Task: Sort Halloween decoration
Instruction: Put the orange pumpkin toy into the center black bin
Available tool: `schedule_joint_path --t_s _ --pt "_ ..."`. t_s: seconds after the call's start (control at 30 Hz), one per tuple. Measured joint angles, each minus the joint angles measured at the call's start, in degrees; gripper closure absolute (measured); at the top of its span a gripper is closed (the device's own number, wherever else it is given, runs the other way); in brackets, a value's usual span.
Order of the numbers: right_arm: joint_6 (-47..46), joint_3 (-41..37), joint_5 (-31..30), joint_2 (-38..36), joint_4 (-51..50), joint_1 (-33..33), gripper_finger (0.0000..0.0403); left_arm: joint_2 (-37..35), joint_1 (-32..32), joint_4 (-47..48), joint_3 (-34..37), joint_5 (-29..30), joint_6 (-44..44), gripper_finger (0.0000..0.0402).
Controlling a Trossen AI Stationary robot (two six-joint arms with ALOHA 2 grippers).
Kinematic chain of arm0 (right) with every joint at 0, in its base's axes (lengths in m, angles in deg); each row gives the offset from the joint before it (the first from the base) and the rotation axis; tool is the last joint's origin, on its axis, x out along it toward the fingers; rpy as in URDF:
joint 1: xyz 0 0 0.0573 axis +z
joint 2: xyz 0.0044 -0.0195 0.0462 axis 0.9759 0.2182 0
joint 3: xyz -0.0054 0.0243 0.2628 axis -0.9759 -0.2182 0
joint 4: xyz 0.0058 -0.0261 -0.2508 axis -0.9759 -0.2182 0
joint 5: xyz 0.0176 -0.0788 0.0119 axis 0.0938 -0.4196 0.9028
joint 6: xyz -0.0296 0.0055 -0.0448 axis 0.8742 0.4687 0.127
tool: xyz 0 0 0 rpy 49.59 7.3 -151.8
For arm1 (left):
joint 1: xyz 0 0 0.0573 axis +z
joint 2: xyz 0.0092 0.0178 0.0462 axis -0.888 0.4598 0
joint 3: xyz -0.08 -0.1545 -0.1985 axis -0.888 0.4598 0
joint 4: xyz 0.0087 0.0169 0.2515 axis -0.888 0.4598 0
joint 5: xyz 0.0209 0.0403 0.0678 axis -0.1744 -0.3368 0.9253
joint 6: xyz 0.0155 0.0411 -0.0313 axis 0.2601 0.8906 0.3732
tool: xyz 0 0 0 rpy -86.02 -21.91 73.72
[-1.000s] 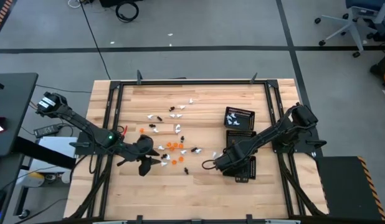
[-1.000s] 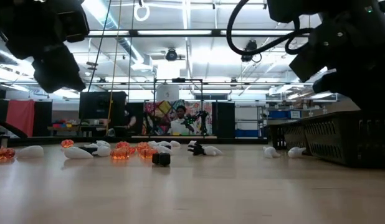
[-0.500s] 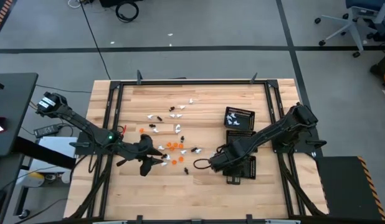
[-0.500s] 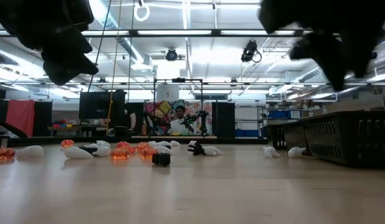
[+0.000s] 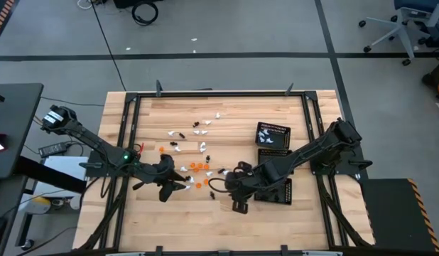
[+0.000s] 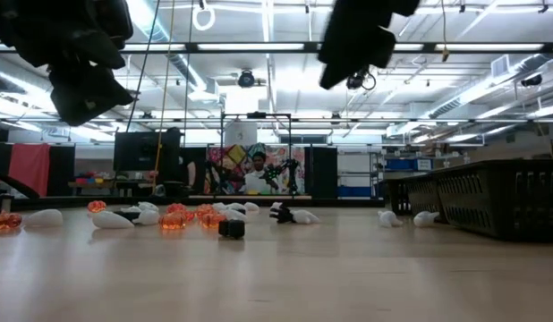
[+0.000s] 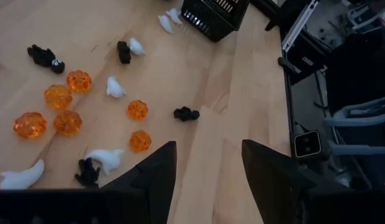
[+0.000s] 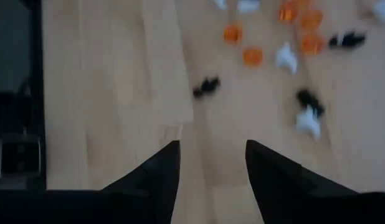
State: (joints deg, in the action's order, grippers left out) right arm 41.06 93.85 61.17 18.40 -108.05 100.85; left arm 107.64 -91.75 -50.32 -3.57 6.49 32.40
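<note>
Wooden table [image 5: 155, 220], scattered trinkets [image 5: 198, 167]

Legible text, labels, brands, numbers, signs: none were readable in any view; the colourful panel [image 6: 255, 168] in the room behind the surface [image 6: 276, 268] carried markings too small to make out

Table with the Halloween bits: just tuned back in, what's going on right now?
Small white, orange and black trinkets lie scattered mid-table, some white ones already in the farthest black mesh tray. The right gripper is open and empty over bare wood, beside a lone black piece. The left gripper, also open and empty, hangs at the near left edge of the scatter. Neither holds anything.
</note>
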Motion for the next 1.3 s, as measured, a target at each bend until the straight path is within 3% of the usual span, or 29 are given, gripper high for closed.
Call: schedule_joint_path --t_s 0.47,0.87,1.3 --pt "4.9 -0.3 -2.2 0.8 7.8 -3.9 0.0217 -1.9 0.1 1.1 0.0 -4.6 0.7 0.0209" --pt "6.3 -0.3 -0.4 8.7 17.3 -6.3 0.0217 -13.5 0.1 16.4 0.0 -1.4 1.1 0.0209" --pt "12.4 -0.3 4.2 16.0 22.7 -11.1 0.0195 -13.4 0.2 20.1 0.0 0.4 4.2 0.0209"
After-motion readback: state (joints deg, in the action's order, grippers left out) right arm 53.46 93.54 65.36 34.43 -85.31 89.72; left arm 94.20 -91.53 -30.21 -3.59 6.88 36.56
